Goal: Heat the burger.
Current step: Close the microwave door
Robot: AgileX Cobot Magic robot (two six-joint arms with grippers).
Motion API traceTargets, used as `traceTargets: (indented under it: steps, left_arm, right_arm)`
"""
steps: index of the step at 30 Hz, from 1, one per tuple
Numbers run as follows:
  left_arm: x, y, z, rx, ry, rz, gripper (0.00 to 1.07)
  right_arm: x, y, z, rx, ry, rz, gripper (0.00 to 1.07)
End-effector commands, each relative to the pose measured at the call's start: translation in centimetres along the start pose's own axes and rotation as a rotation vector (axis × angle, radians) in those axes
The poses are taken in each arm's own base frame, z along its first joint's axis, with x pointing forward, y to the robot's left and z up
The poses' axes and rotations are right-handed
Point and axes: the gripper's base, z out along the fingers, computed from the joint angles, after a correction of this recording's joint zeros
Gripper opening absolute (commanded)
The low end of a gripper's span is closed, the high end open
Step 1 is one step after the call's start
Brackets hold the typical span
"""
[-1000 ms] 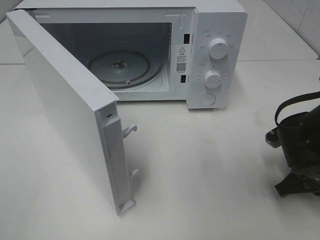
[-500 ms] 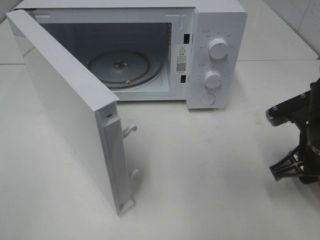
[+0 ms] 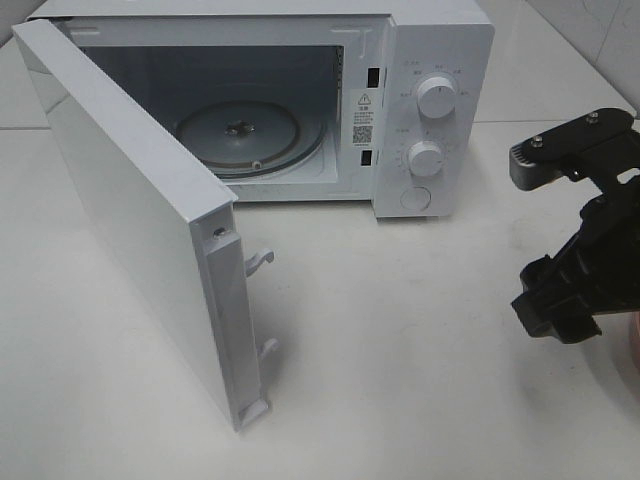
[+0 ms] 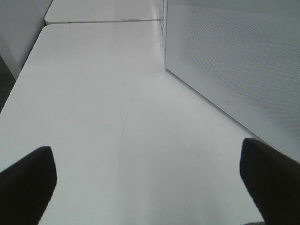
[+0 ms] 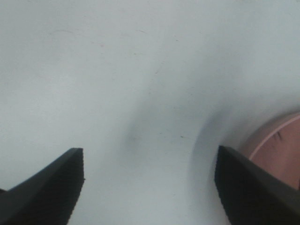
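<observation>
The burger is out of view in every frame. My right gripper (image 3: 532,232) hangs over the table at the right edge of the exterior view, to the right of the microwave (image 3: 440,50). Its jaws stand wide apart with only bare table between them, as the right wrist view (image 5: 149,187) also shows. My left gripper (image 4: 149,183) appears only in its wrist view, open and empty above the table, beside the outer face of the microwave door (image 4: 234,61).
The microwave door (image 3: 130,220) is swung wide toward the front left, with its latch hooks (image 3: 262,260) sticking out. A glass turntable (image 3: 245,135) lies inside. A pink plate rim (image 5: 276,150) shows beside a right fingertip and at the table's right edge (image 3: 634,345).
My right arm has come further into view from the right edge, shifting up and leftward, and its jaws have spread apart. The microwave and its door have not moved.
</observation>
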Motion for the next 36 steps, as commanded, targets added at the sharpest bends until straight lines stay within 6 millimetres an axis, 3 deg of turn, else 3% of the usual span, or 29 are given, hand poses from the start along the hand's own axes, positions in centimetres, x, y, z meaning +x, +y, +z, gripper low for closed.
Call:
traceTargets:
  steps: [1, 9, 12, 14, 22, 27, 36]
  left_arm:
    - [0.1, 0.0, 0.0, 0.001, -0.002, -0.003, 1.00]
    - [0.1, 0.0, 0.0, 0.001, -0.002, -0.003, 1.00]
    - [0.1, 0.0, 0.0, 0.001, -0.002, -0.003, 1.00]
    - [0.1, 0.0, 0.0, 0.001, -0.002, -0.003, 1.00]
    - [0.1, 0.0, 0.0, 0.001, -0.002, -0.003, 1.00]
    - [0.1, 0.0, 0.0, 0.001, -0.002, -0.003, 1.00]
    - [0.1, 0.0, 0.0, 0.001, -0.002, -0.003, 1.00]
  right_arm:
    - [0.1, 0.3, -1.2, -0.061, -0.031, 0.007, 0.83]
    - [2.2, 0.4, -5.7, -0.176, -0.140, -0.004, 0.79]
    - [2.4, 0.3, -6.1, -0.176, -0.148, -0.004, 0.78]
    - [3.6, -0.1, -7.8, -0.175, -0.206, 0.000, 0.78]
    - [6.7, -1.1, -11.4, -0.164, -0.376, 0.007, 0.77]
    - [9.0, -2.0, -12.9, -0.126, -0.469, 0.048, 0.76]
    - [13.9, -2.8, -13.1, -0.019, -0.632, 0.208, 0.76]
